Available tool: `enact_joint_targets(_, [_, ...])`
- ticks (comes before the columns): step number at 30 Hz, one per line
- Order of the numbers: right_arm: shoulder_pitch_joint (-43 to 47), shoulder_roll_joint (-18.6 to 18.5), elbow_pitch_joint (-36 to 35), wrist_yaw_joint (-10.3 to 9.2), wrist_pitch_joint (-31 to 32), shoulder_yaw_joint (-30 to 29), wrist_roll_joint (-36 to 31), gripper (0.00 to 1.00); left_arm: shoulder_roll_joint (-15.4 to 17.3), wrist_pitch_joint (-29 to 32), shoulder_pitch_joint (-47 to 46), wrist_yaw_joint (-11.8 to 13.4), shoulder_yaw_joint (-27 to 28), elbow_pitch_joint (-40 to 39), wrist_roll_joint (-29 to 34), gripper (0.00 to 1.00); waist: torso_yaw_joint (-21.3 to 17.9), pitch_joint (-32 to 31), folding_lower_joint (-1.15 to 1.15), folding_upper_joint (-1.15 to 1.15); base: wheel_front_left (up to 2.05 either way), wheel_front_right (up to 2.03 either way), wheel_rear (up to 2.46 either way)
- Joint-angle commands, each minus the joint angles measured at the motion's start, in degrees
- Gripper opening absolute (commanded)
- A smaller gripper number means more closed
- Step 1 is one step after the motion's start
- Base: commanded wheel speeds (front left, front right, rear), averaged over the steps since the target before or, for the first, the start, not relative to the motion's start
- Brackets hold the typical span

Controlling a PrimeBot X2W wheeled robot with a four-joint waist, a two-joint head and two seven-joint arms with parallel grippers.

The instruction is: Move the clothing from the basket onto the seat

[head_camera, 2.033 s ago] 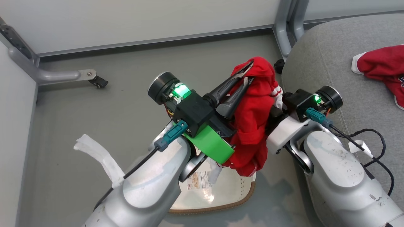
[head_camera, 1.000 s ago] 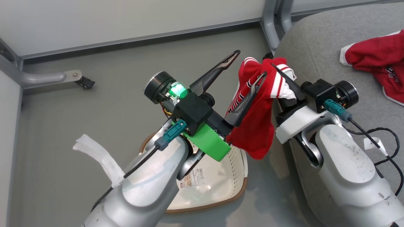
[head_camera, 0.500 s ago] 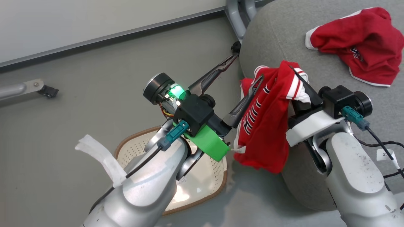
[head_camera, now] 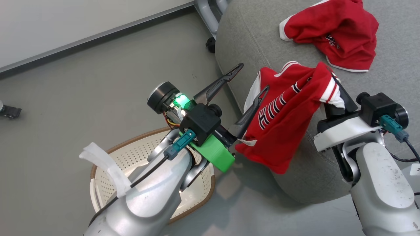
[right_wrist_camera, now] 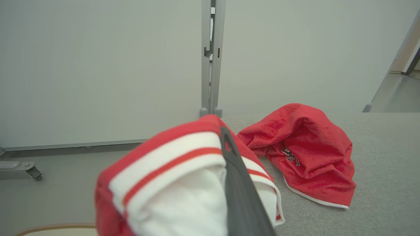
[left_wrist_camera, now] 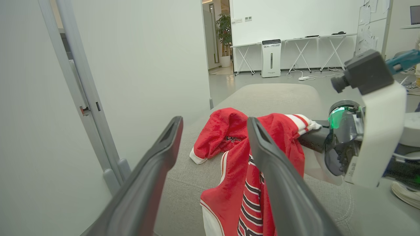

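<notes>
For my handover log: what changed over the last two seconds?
The left gripper let go of the jersey and opened; the right gripper, shut on it, carried it from over the basket to the seat edge. The shorts stayed on the seat.

My left gripper [head_camera: 254, 77] no longer pinches the jersey [head_camera: 285, 118]; its fingers now stand spread wide beside the cloth. The right gripper [head_camera: 333, 87] alone carries the jersey, which now hangs over the edge of the seat [head_camera: 249, 36] instead of the floor, unfurled so its lettering shows. My head camera has swung right.
</notes>
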Motion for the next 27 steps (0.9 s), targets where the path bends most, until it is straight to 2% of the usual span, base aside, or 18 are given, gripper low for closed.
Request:
enact_joint_targets(1, [0.8,-0.1,-0.6,-0.04,-0.3,-0.9,-0.2,0.00,0.4,0.0,0.7,-0.1,-0.1,0.1,-0.1,1.00,-1.3,0.5,0.00,0.00,0.00,0.00,0.00])
enact_joint_targets(13, [3.5,0.5,-2.8,-0.04,-0.3,-6.9,-0.5,0.00,0.8,0.0,0.0,-0.1,-2.4,0.6,-0.6,1.00,-4.4,1.6,0.00,0.00,0.00,0.00,0.00])
enact_joint_targets(20, [4.4,0.8,-3.4,-0.04,-0.3,-7.9,-0.6,0.00,0.9,0.0,-0.1,-0.1,-3.0,0.8,-0.9,1.00,-5.2,1.6,0.00,0.00,0.00,0.00,0.00])
enact_joint_targets(27, [0.7,1.4,-4.5,-0.04,-0.3,-9.1,0.0,0.00,1.4,0.0,-0.7,-0.1,-3.5,0.8,-0.9,1.00,-4.8,2.5,0.00,0.00,0.00,0.00,0.00])
